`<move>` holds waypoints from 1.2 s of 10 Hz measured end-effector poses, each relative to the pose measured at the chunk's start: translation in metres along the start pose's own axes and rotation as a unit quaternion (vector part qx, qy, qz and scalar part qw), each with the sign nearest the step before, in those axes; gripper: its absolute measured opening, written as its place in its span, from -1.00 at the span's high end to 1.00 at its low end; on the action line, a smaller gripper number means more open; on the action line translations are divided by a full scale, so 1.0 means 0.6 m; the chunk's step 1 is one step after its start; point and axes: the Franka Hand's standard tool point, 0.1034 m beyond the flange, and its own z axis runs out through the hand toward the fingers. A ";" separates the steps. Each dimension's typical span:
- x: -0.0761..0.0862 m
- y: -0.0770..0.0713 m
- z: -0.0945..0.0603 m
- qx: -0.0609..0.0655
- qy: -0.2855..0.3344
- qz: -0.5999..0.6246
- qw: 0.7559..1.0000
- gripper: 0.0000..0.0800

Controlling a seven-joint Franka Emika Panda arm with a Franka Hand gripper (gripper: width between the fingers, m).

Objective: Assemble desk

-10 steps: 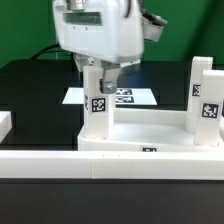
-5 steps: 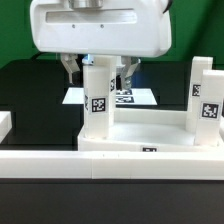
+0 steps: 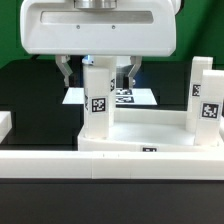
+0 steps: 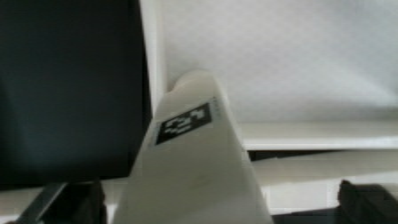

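Observation:
The white desk top (image 3: pixel 140 137) lies upside down, with four tagged legs standing upright in its corner sockets. Two legs are at the exterior view's left, the other two (image 3: pixel 205 98) at its right. My gripper (image 3: pixel 99 72) hangs over a left leg, open, a dark finger (image 3: pixel 68 72) on each side of the leg's top with a gap to it. In the wrist view that leg (image 4: pixel 192 140) rises between the fingertips (image 4: pixel 54 205), and my gripper (image 4: pixel 214 205) holds nothing.
A long plain white rail (image 3: pixel 110 166) runs across the front of the desk top. The marker board (image 3: pixel 138 98) lies behind on the black table. A small white part (image 3: pixel 5 122) sits at the exterior view's left edge.
The hand has turned about its own axis, so its broad face now shows. The fingers now stand wide on either side of a left leg. The desk parts have not moved.

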 end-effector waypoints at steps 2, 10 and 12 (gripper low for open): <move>0.000 0.003 0.002 -0.002 0.003 -0.048 0.999 -0.62; -0.003 0.009 0.004 -0.002 0.002 -0.071 0.997 0.28; -0.003 0.010 0.004 0.001 0.003 0.002 1.000 0.28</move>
